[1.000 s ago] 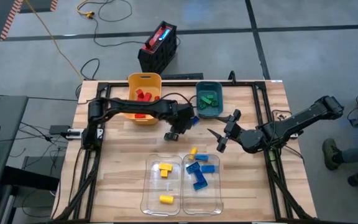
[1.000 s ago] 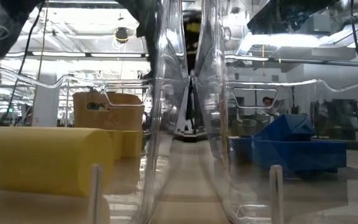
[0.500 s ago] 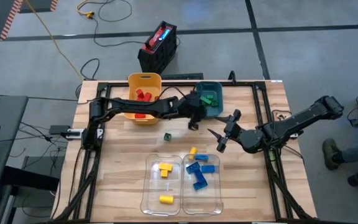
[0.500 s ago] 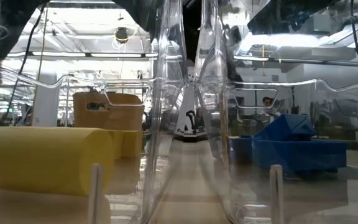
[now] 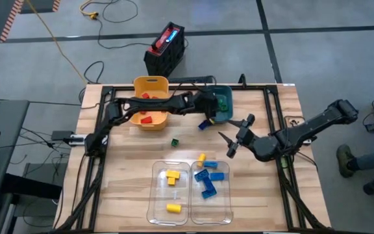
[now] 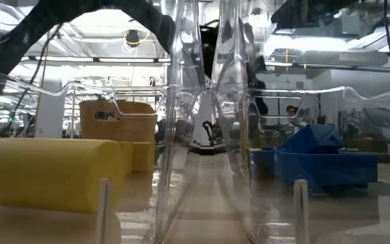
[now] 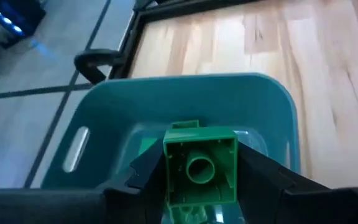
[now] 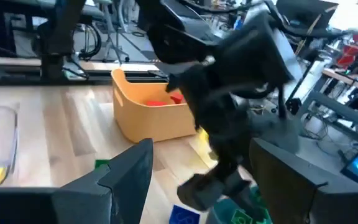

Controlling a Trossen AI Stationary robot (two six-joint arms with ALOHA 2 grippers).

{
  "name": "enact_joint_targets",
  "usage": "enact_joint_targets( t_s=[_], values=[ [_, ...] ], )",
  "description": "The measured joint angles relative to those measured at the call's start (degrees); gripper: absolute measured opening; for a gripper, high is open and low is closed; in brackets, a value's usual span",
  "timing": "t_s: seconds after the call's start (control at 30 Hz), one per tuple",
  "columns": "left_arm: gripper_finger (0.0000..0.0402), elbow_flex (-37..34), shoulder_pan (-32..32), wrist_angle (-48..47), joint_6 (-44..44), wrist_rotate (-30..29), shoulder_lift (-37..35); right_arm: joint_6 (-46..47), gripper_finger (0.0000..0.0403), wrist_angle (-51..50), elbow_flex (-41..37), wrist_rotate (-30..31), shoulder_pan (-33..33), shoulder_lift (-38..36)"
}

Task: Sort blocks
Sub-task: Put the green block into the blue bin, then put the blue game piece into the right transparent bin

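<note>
one green block (image 7: 199, 169), unmarked

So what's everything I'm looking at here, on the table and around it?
Yellow bin: one, back of the table, red blocks inside.
Teal bin: one, beside the yellow bin, green blocks inside.
Clear bins: two, side by side at the front; left holds yellow blocks, right holds blue blocks.
Loose green block: one, on the bare wood mid-table.
Loose yellow block: one, at the right clear bin's back rim.
Black crate: one, on the floor behind the table.
Left gripper: over the teal bin, shut on a held green block.
Right gripper: open, right of centre.
</note>
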Motion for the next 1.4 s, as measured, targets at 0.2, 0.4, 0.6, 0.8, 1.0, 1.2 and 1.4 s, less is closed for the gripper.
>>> enact_joint_targets(
  t_s=[0.2,0.4,0.6,0.8,1.0,1.2,1.4],
  values=[
    [0.0149,4.87,0.27,-6.27,-2.89,-0.21,4.21,-0.68,0.0282,0.11,0.0,0.93,1.05,-0.02],
    [0.0185,5.82,0.4,-7.83,-2.85,1.38,5.29,-0.94,0.0282,-0.28,0.0,0.97,1.86,-0.02],
    [0.0235,5.8,0.31,-10.84,0.24,-1.15,3.63,-0.9,0.0282,-0.39,0.0,0.95,1.62,-0.02],
    [0.0233,5.8,-1.04,-14.01,5.97,-0.05,-0.79,-0.91,0.0282,-0.73,-0.02,3.39,3.7,-0.54],
    [0.0213,-0.22,-2.57,-15.62,6.36,3.61,-5.98,-0.18,0.0282,-3.6,-0.02,12.88,10.32,-4.29],
    [0.0193,-14.89,-6.03,-6.24,1.59,-2.59,-14.9,5.16,0.0282,-10.75,0.0,18.96,14.54,-6.99],
    [0.0189,-21.5,-6.34,-6.31,-11.43,-5.12,-18.01,6.22,0.0282,-11.36,0.0,20.18,14.4,-7.81]
  ],
)
